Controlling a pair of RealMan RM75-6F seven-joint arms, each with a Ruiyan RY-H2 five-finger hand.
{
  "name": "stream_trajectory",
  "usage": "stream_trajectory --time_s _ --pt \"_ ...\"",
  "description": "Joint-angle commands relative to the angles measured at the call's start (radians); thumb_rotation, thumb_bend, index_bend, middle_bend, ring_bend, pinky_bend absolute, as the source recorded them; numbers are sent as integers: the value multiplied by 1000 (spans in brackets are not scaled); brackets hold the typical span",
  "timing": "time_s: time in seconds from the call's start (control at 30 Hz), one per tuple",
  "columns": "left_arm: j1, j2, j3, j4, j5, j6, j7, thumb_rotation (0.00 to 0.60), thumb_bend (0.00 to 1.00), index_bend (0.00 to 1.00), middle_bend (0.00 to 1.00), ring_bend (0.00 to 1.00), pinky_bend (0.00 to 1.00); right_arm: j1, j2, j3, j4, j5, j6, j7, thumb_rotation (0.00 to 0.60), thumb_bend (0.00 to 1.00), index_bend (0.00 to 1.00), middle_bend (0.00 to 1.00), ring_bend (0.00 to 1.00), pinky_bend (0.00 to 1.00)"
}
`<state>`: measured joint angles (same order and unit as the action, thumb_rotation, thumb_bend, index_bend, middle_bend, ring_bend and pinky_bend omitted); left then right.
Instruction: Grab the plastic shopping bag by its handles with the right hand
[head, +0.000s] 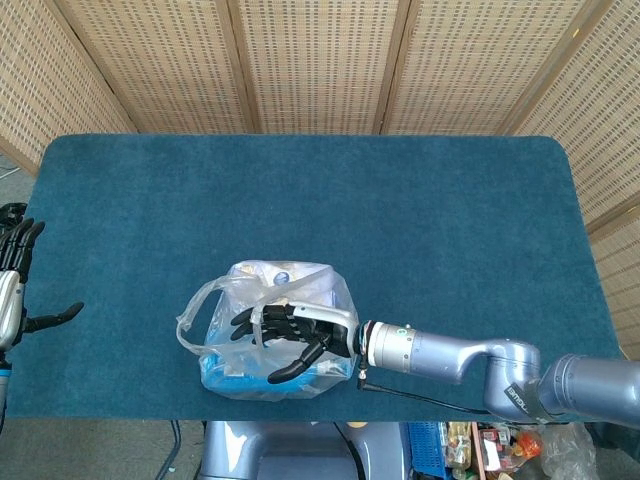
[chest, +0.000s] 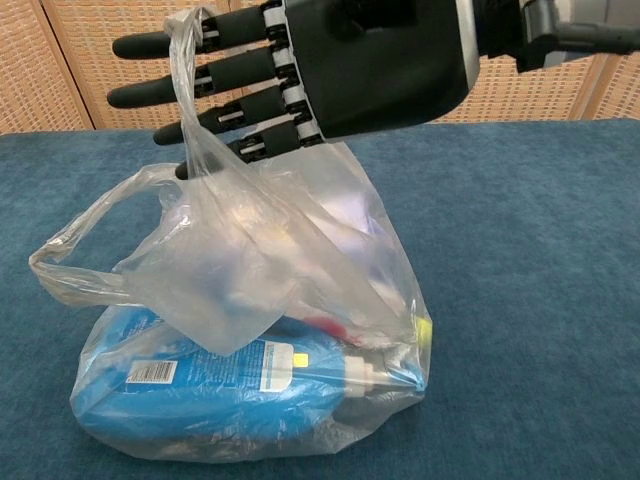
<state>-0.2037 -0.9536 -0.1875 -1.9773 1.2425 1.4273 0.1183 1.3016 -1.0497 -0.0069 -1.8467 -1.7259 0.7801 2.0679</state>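
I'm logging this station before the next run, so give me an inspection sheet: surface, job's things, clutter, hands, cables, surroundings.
Surface: blue carpet-like table, flat.
Job's things: clear plastic bag near the front edge, holding a blue package; one handle stands up, the other handle droops to the side.
Clutter: nothing seen on the table beyond the bag.
Hands: right hand above the bag, fingers extended and apart, reaching past the upright handle, not closed on it. Left hand off the table's left edge, holding nothing.
Cables: a thin dark cable under the right forearm.
Surroundings: woven screen panels behind the table.
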Motion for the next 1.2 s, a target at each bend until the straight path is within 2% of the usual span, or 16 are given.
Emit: stream_trajectory --time_s 0.03,0.23,0.4,0.6,0.73,0.9,0.97,1.1,1.2 --pt "-1 0 -1 1 -4 -1 -2 600 60 0 0 0 0 20 -9 -3 47 -18 26 112 600 7 164 278 199 191" --pt "-3 2 0 3 -8 -6 -3 600 59 0 0 0 0 51 12 -1 75 -26 29 216 600 24 216 380 309 340" --pt "-6 2 2 8 -10 -15 -1 600 59 0 0 0 0 74 37 -44 116 -86 39 301 600 22 349 480 415 430" --pt "-31 -8 3 34 -2 -48 8 600 64 0 0 0 0 82 31 -107 172 -163 83 346 600 29 400 503 439 443" --pt "-76 -26 8 110 53 -112 -20 600 67 0 0 0 0 80 19 -152 223 -198 129 380 600 34 415 516 447 447" --pt "-138 -67 38 237 211 -166 -69 600 69 0 0 0 0 72 17 -188 269 -221 201 417 600 49 421 522 451 450" --pt "-166 -104 64 322 323 -165 -101 600 67 0 0 0 0 71 18 -203 290 -226 225 436 600 52 426 523 455 453" --pt "-214 -194 114 504 519 -109 -205 600 66 0 0 0 0 72 21 -227 318 -229 258 463 600 58 429 525 457 455" --pt "-257 -285 151 660 663 -30 -294 600 69 6 0 0 0 75 31 -244 327 -233 274 472 600 64 429 525 457 456"
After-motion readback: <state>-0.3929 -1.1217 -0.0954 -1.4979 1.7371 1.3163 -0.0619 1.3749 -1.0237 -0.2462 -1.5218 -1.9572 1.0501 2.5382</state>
